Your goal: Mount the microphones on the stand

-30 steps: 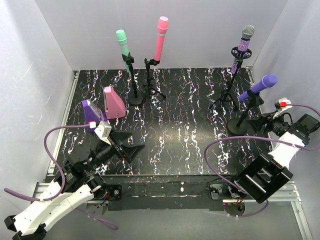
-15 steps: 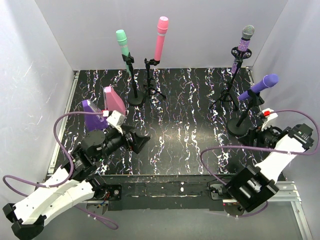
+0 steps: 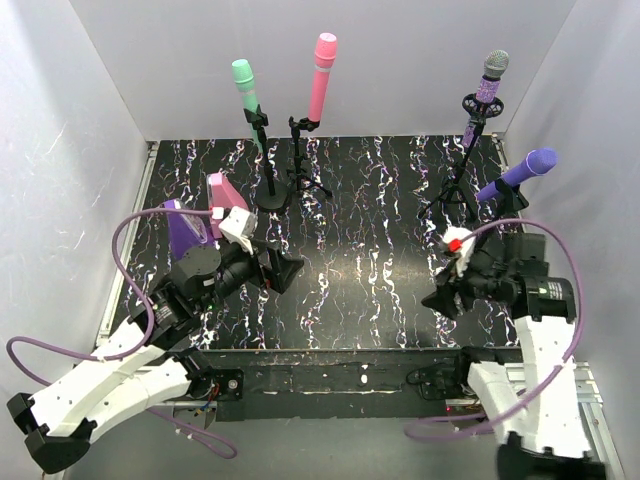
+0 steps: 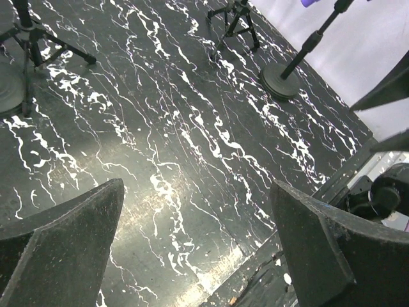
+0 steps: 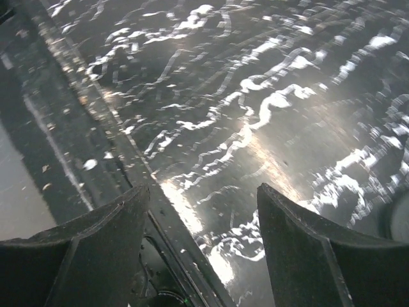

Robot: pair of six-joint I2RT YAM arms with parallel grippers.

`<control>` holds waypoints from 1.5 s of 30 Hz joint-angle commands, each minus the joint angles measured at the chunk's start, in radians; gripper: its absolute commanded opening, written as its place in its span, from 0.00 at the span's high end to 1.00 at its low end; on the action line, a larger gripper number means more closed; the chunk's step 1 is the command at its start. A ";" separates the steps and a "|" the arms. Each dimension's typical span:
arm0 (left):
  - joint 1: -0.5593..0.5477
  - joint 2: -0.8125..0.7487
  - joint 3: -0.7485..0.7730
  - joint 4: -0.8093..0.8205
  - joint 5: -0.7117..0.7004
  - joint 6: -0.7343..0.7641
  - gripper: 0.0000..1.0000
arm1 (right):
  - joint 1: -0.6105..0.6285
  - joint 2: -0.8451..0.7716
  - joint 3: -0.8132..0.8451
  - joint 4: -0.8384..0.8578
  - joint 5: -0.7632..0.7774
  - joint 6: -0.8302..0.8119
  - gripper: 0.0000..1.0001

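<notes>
Fingers (image 4: pixel 64 249) of the left gripper (image 3: pixel 290 275) and right gripper (image 3: pixel 438 295) are held apart and empty over the black white-veined tabletop (image 3: pixel 370 230), while the mint green microphone (image 3: pixel 243 78), pink microphone (image 3: pixel 324 60), glittery purple microphone (image 3: pixel 490 80) and plain purple microphone (image 3: pixel 525 172) are clipped in black stands (image 3: pixel 270 170) farther back.

You see four mics, each clipped in one of the black stands (image 3: pixel 270 197). The mint mic (image 3: pixel 242 74) and pink mic (image 3: pixel 324 60) stand nearly upright at back left. The glitter mic (image 3: pixel 492 78) is upright at back right, and the purple mic (image 3: pixel 525 170) is tilted in front of it.

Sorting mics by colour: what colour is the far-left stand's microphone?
The microphone is mint green; top external view.
</notes>
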 commanded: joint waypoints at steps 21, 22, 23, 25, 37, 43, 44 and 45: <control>0.822 0.445 0.516 -0.120 0.514 -0.113 0.02 | 0.534 0.259 0.440 0.625 0.610 0.798 0.25; 0.825 0.448 0.522 -0.123 0.516 -0.108 0.02 | 0.534 0.261 0.443 0.642 0.648 0.820 0.23; 0.823 0.440 0.519 -0.122 0.531 -0.105 0.02 | 0.535 0.259 0.451 0.662 0.682 0.832 0.22; 0.823 0.414 0.496 -0.109 0.558 -0.104 0.02 | 0.534 0.251 0.458 0.691 0.721 0.834 0.20; 0.823 0.276 0.458 -0.172 0.562 -0.028 0.02 | 0.525 0.187 0.385 0.731 0.704 0.844 0.10; 0.822 0.273 0.453 -0.161 0.581 -0.031 0.02 | 0.497 0.179 0.379 0.725 0.632 0.863 0.10; 0.823 0.271 0.448 -0.158 0.582 -0.031 0.02 | 0.496 0.179 0.374 0.725 0.621 0.867 0.10; 0.822 0.268 0.442 -0.157 0.581 -0.030 0.02 | 0.492 0.179 0.371 0.725 0.612 0.872 0.10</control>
